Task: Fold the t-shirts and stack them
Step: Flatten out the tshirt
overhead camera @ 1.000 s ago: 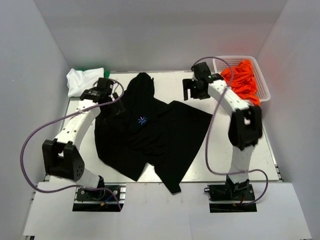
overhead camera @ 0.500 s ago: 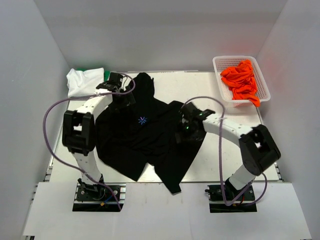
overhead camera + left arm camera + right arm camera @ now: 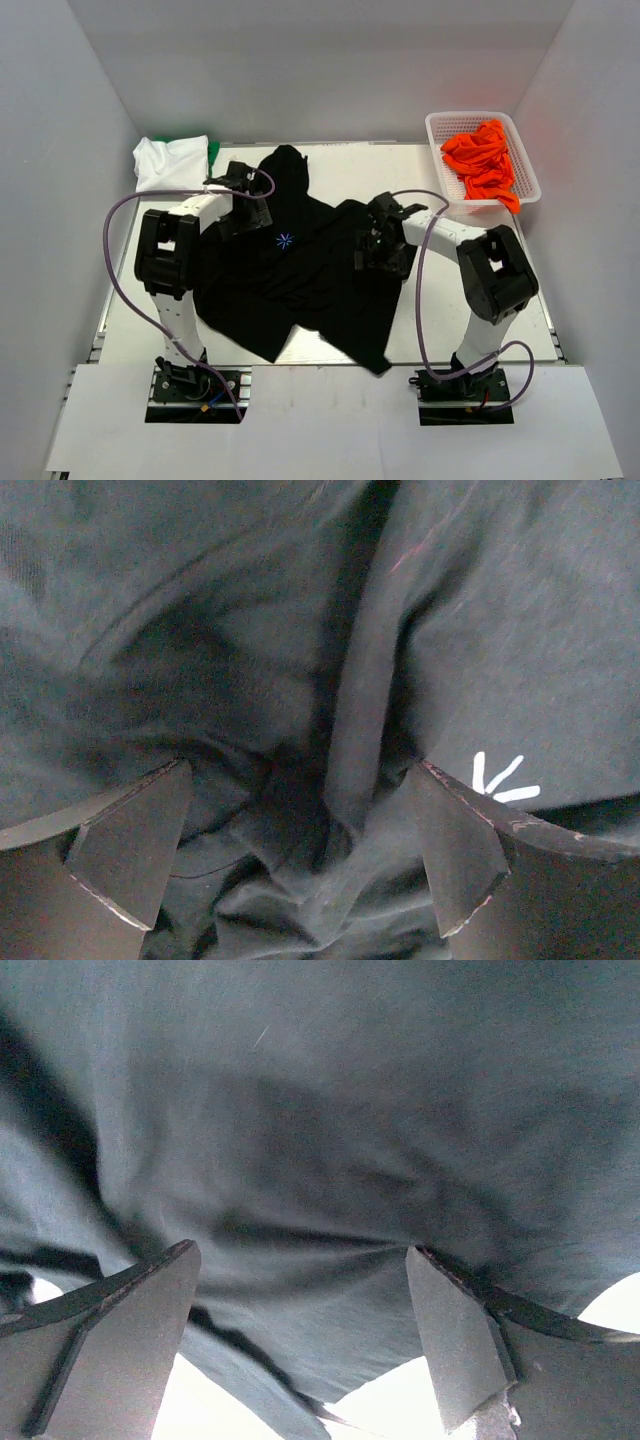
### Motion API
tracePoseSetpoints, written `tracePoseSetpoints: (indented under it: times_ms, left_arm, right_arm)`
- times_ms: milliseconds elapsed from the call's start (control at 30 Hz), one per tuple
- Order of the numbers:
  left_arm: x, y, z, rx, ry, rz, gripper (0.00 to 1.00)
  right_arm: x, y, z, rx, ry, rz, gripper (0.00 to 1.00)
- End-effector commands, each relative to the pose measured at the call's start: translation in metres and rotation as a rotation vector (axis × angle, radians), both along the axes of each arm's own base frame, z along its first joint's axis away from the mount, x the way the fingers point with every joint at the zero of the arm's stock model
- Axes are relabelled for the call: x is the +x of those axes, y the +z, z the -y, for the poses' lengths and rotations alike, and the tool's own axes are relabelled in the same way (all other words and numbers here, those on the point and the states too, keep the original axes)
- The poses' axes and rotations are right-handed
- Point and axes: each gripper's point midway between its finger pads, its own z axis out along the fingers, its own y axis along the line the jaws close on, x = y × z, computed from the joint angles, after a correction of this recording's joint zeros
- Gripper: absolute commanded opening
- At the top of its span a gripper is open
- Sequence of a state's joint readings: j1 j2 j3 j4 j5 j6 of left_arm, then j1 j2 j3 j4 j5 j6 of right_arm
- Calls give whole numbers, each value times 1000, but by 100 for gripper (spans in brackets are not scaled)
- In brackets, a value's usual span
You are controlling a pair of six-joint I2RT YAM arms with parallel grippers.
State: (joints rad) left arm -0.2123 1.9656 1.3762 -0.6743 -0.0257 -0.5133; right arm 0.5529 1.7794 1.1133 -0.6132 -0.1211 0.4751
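The large black t-shirt [image 3: 300,275] lies crumpled across the middle of the table, its small white label [image 3: 286,240] facing up. My left gripper [image 3: 243,207] is open and pressed down on bunched black cloth [image 3: 300,730] at the shirt's upper left, with the label [image 3: 505,780] beside its right finger. My right gripper [image 3: 378,252] is open over the shirt's right part, black cloth [image 3: 330,1160] between its fingers and the cloth's edge just below. The white t-shirt [image 3: 165,160] and green t-shirt [image 3: 213,150] lie at the back left. The orange t-shirts [image 3: 482,160] fill a basket.
The white plastic basket [image 3: 445,125] stands at the back right corner. White walls enclose the table on three sides. Bare table [image 3: 480,320] shows to the right of the black shirt and along the back edge.
My right arm swung from the basket down onto the black shirt's right part, and the shirt's lower tail shifted right. My left gripper moved right onto the shirt near the label.
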Motion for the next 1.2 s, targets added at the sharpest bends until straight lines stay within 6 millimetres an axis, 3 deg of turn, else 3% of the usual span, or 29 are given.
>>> tracePoseSetpoints:
  times_ms: [0,67,100,133,167,200,233,267,333,367,400,433,467,500,633,667,767,800,833,867,900,933,967,1000,1033,1067,1100,1133,1167]
  left_arm:
    - [15,-6,1,5,9,-1,100]
    - [27,-14,2,16,4,0,100]
    - [30,-17,2,18,4,-9,100]
    - [44,-11,1,16,3,19,100]
    - [48,-12,2,16,3,18,100]
    - [49,-22,-1,39,-1,-7,100]
    - [65,-13,-1,47,5,28,100]
    - [74,-12,-3,64,-1,45,100]
    - [93,-12,-5,97,-15,62,100]
    - [100,-10,-4,99,-23,68,100]
    - [117,3,-5,97,-21,105,100]
    - [122,-5,-4,99,-22,94,100]
    - [127,-2,-1,89,-37,102,100]
    - [141,14,3,76,-46,146,100]
    - [147,53,6,56,-73,223,100]
    - [140,78,5,55,-81,261,100]
    - [125,118,5,90,-108,340,100]
    - [111,118,11,90,-144,330,100]
    - [97,149,25,33,-181,379,100]
    - [79,143,26,36,-194,346,100]
    - [64,147,44,16,-239,346,100]
    - [42,165,57,-29,-284,364,100]
    - [17,145,68,-50,-329,308,100]
    - [-10,142,96,-100,-396,281,100]
    - [-40,118,104,-121,-431,206,100]
    - [-63,122,115,-157,-471,199,100]
    - [-91,116,137,-204,-524,161,100]
    - [-121,90,134,-197,-541,77,100]
    - [-138,83,136,-196,-555,50,100]
  right_arm:
    - [56,-33,56,-154,-73,86,90]
    - [71,-35,66,-169,-75,89,90]
    - [100,-29,72,-141,-113,112,90]
    - [106,-32,70,-135,-89,110,90]
    - [125,-24,67,-128,-70,147,90]
    - [156,-11,68,-115,-75,205,90]
    - [166,-17,69,-120,-67,201,90]
    - [181,-5,71,-126,-56,221,90]
    - [206,-7,77,-149,-61,245,90]
    - [221,5,78,-142,-53,278,90]
    - [228,3,81,-139,-62,276,90]
    - [231,4,79,-133,-62,276,90]
    - [247,23,78,-112,-60,325,90]
    - [250,33,71,-79,-34,346,90]
    - [239,73,42,33,89,430,90]
    - [239,108,39,53,99,512,90]
    - [222,114,35,48,118,539,90]
    - [214,140,36,61,113,598,90]
    - [204,136,35,67,101,583,90]
    - [197,169,37,90,84,651,90]
    - [187,161,39,111,21,618,90]
    - [177,147,43,113,-7,584,90]
    - [168,171,51,125,-75,625,90]
    - [147,139,63,90,-132,535,90]
    - [141,135,75,39,-170,533,90]
    - [132,161,86,45,-239,591,90]
    - [109,132,100,4,-270,512,90]
    - [94,115,106,-18,-301,470,90]
    - [86,130,113,-6,-326,522,90]
